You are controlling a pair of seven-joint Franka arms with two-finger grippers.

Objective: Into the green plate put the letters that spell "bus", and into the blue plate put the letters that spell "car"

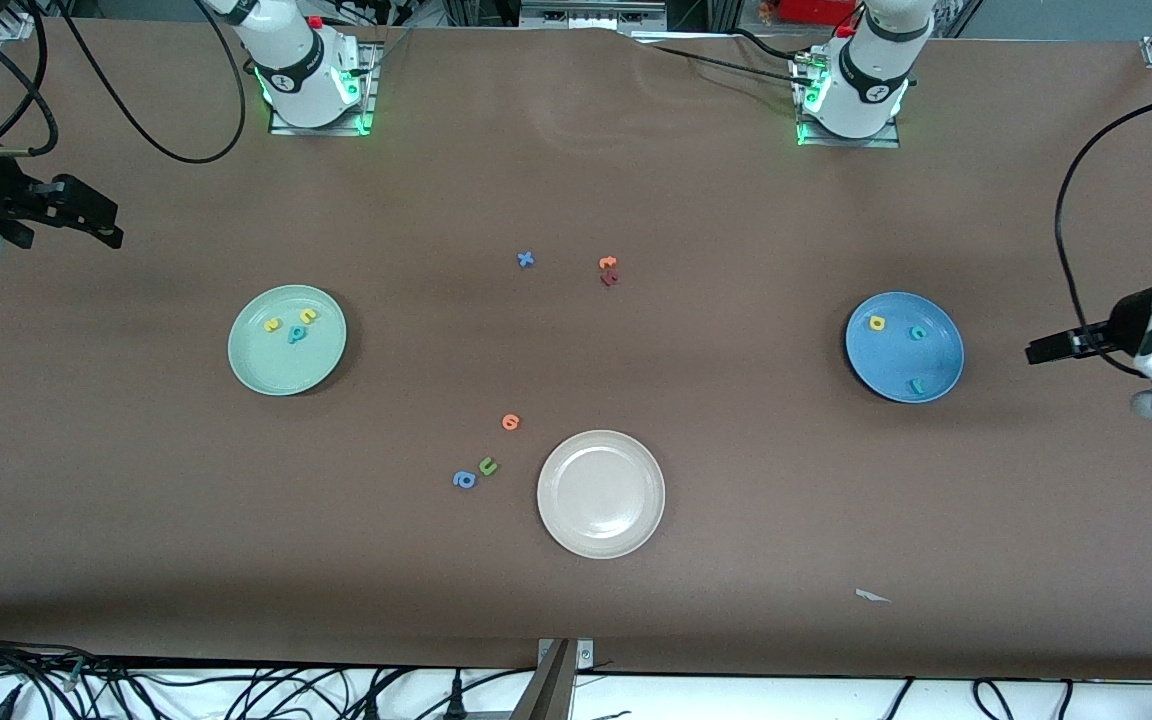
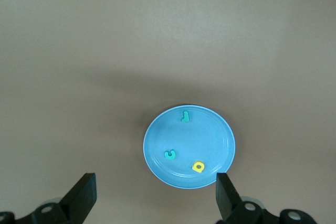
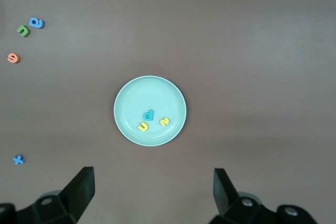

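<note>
We see the round mint-green plate (image 1: 286,340) holding the cyan "b" (image 1: 296,334), yellow "s" (image 1: 308,315) and yellow "u" (image 1: 273,325). The round blue plate (image 1: 904,347) holds the yellow "a" (image 1: 876,322), cyan "c" (image 1: 918,333) and dark-teal "r" (image 1: 916,386), too small to read clearly. Left gripper (image 2: 155,196) hovers wide beside the blue plate at its table end; right gripper (image 3: 152,192) hangs wide, partly cut off, at its own end.

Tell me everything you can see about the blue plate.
The blue plate is round, medium blue, with a shallow raised rim and a smooth, slightly glossy look. It lies flat on the brown table toward the left arm's end. Three tiny letters rest in it, apart from one another: a yellow "a", a cyan "c" and a dark-teal "r". No end effector touches it.
</note>
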